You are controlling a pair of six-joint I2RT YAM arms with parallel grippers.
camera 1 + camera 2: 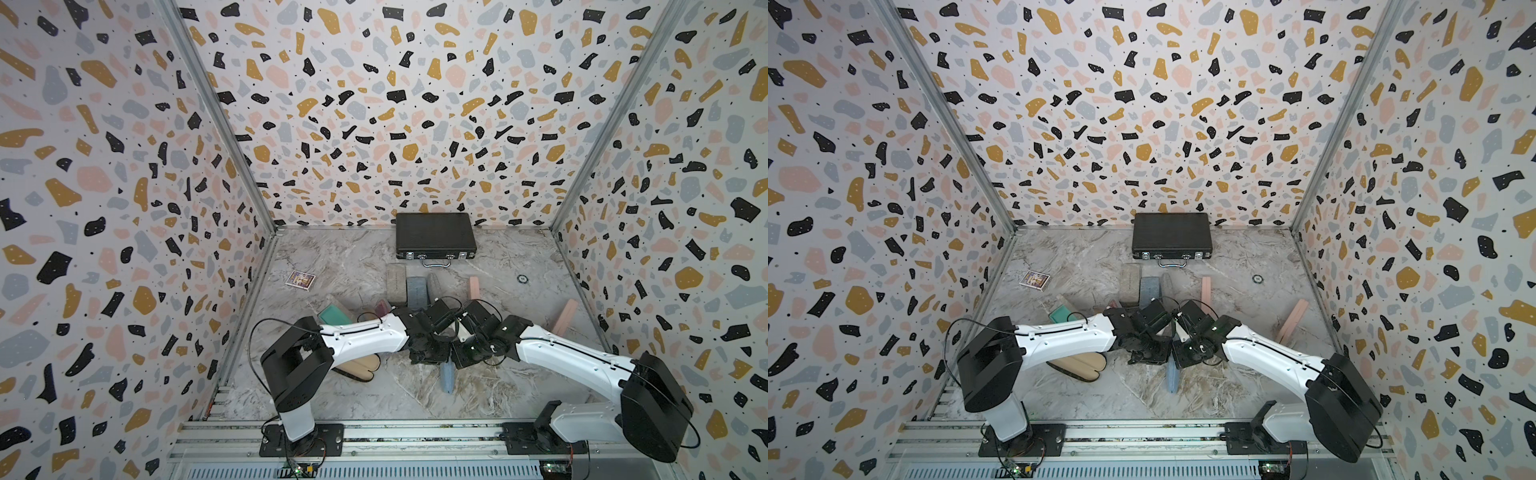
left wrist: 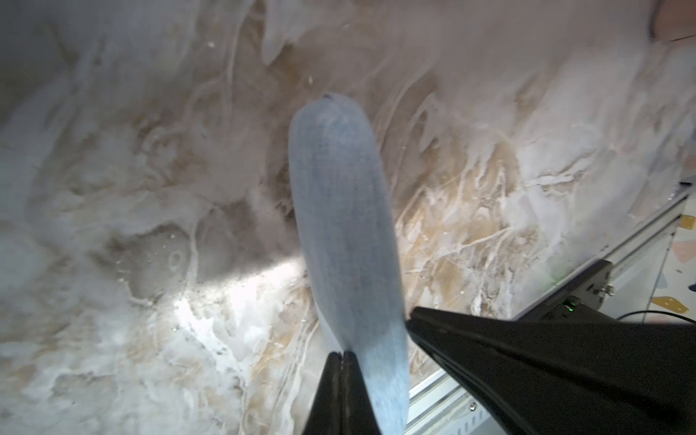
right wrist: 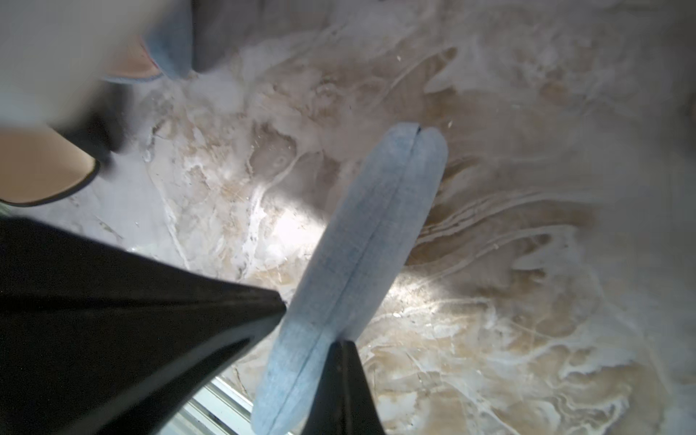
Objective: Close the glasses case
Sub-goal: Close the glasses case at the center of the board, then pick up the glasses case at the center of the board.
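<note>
Bright top views; blurry wrist views, glare on tabletop (image 2: 211, 301).

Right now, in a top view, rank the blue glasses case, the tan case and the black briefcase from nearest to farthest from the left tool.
1. blue glasses case: right beside the left tool, between the two arms.
2. tan case: further left, partly under the left arm.
3. black briefcase: far back, against the rear wall.
</note>
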